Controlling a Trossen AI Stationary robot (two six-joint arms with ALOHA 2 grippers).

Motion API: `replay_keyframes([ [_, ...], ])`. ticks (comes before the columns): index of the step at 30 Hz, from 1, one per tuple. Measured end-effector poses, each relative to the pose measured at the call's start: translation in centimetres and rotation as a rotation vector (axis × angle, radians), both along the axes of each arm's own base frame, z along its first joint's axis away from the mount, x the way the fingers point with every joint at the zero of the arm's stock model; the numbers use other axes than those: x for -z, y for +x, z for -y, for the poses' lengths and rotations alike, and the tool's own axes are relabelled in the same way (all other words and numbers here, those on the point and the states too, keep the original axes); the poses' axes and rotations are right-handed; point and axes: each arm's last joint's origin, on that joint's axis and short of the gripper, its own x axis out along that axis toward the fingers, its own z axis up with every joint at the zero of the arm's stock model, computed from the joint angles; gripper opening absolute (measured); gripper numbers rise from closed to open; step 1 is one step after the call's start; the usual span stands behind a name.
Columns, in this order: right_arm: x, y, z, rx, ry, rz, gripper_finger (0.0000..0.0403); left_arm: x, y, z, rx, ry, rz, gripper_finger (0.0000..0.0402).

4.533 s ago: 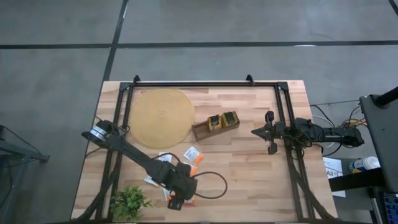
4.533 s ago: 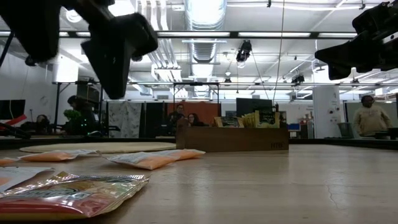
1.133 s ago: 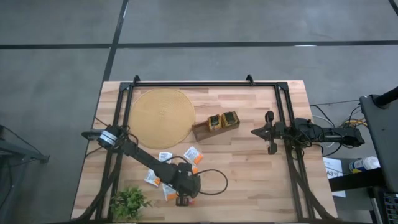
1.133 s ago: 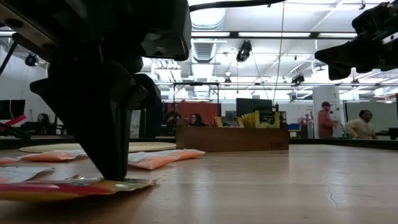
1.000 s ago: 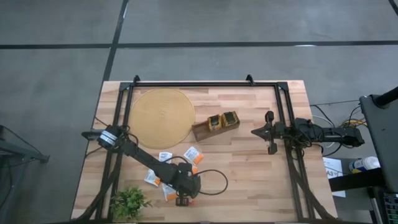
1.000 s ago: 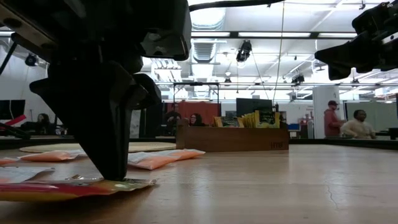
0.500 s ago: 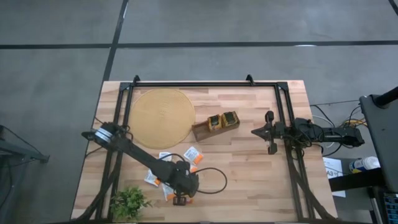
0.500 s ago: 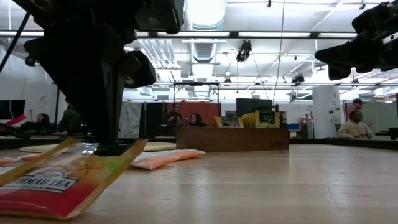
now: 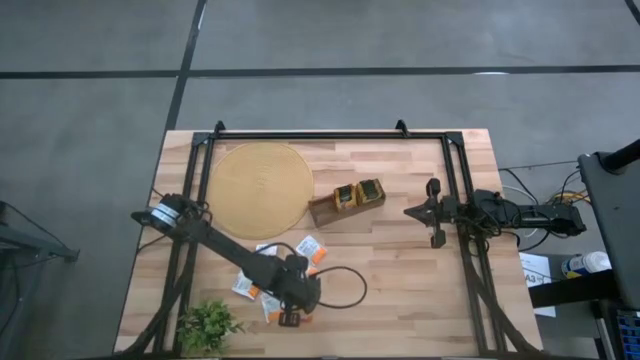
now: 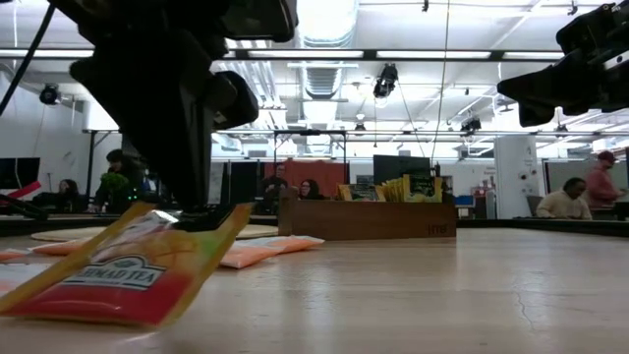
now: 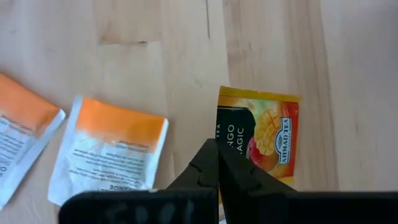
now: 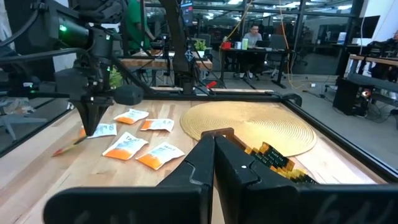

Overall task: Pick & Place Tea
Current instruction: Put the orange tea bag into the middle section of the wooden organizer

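Plant point(image 9: 208, 325) sits at the table's point(image 9: 400, 290) front-left corner. Left gripper point(image 9: 291, 317) is down near the front edge, just right of the plant, jaws pinched on one edge of an orange/red mango tea sachet point(image 10: 123, 270). In the low view the sachet hangs tilted, upper edge in the jaws, lower edge touching or just off the wood, can't tell which. Left wrist view: fingers pressed together over that sachet point(image 11: 261, 146), with white/orange sachets point(image 11: 109, 152) lying flat beside it.

More loose sachets point(image 9: 310, 248) are scattered on the table just behind the left gripper, between it and the round woven mat point(image 9: 258, 187). The mat is at back-left.

Wooden compartment tray point(image 9: 347, 202) is at centre, just right of the mat, with dark green/yellow sachets point(image 9: 358, 192) standing upright inside it.

Right gripper point(image 9: 432, 213) is parked above the table's right side, well apart from the tray, holding nothing. Right wrist view shows its jaws pressed together point(image 12: 213, 144).
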Motion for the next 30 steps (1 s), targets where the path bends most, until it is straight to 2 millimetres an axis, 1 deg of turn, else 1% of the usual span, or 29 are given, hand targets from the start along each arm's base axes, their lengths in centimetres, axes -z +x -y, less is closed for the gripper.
replay_keyframes([
  [4,0.0,0.0,0.0,-0.001,0.000,0.000,0.0009,0.0,0.1,-0.2,-0.007,0.008,0.003,0.0000],
  [9,0.0,0.0,0.0,-0.001,0.000,0.000,0.0009,0.1,0.2,-0.8,-0.019,0.057,0.001,0.0000],
  [13,0.0,0.0,0.0,-0.001,0.000,0.000,0.0009,0.1,0.4,-1.6,-0.023,0.084,-0.003,0.0000],
  [18,0.0,0.0,0.0,-0.001,0.000,0.000,0.0009,0.3,0.4,-2.8,-0.025,0.177,-0.023,0.0000],
  [23,0.0,0.0,0.0,-0.001,0.000,0.000,0.0009,0.3,0.8,-3.8,-0.036,0.207,-0.023,0.0000],
  [30,0.0,0.0,0.0,-0.001,0.000,0.000,0.0009,0.2,0.8,-3.9,-0.038,0.209,-0.021,0.0000],
])
